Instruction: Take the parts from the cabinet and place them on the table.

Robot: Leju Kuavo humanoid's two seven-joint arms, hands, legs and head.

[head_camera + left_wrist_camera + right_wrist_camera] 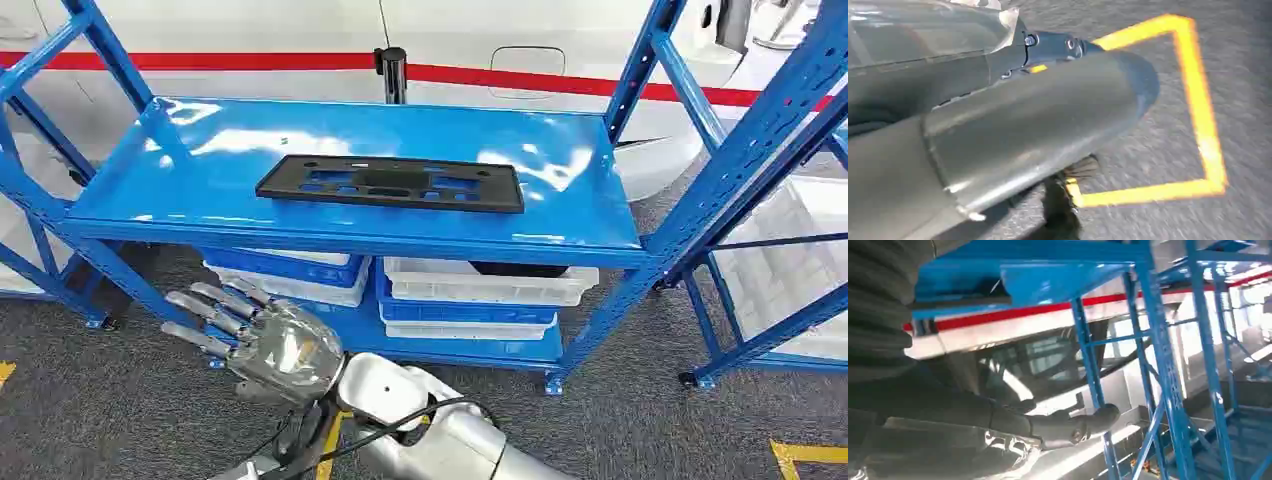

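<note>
A flat black rectangular part (390,183) with cut-outs lies in the middle of the blue rack's top shelf (180,170). My right hand (262,338) hovers low in front of the rack, below the shelf's front edge and left of the part. Its fingers are spread and hold nothing. The right wrist view shows that hand's fingers (1068,426) stretched out under the blue shelf (1048,275). The left wrist view is blurred, with a thick grey piece of my left hand (1038,120) over the floor; how its fingers lie cannot be made out.
White and blue bins (480,282) sit on the lower shelf, with more (290,272) to their left. A second blue rack (760,150) stands at the right. The side of a white vehicle with a red stripe (250,60) runs behind. Yellow tape (1200,110) marks the grey floor.
</note>
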